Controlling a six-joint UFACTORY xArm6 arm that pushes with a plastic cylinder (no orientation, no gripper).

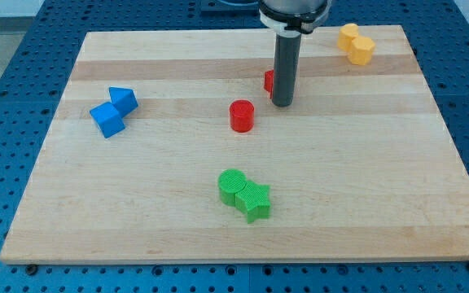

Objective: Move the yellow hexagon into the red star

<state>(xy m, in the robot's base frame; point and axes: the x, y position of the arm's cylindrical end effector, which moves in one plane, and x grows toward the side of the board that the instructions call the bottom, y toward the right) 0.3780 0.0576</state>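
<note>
Two yellow blocks touch at the view's top right: the nearer one [361, 50] looks like the yellow hexagon, and the other [348, 34] sits just behind it to the left. A red block [269, 80] near the board's middle top is mostly hidden behind my rod; its shape cannot be made out. My tip [282, 103] rests on the board just right of and below that red block. A red cylinder [241, 115] stands to the tip's lower left. The yellow blocks are well to the tip's upper right.
Two blue blocks [107, 120] [123, 100] touch at the view's left. A green cylinder [232, 185] and a green star [253, 200] touch at the lower middle. The wooden board [381, 203] lies on a blue perforated table.
</note>
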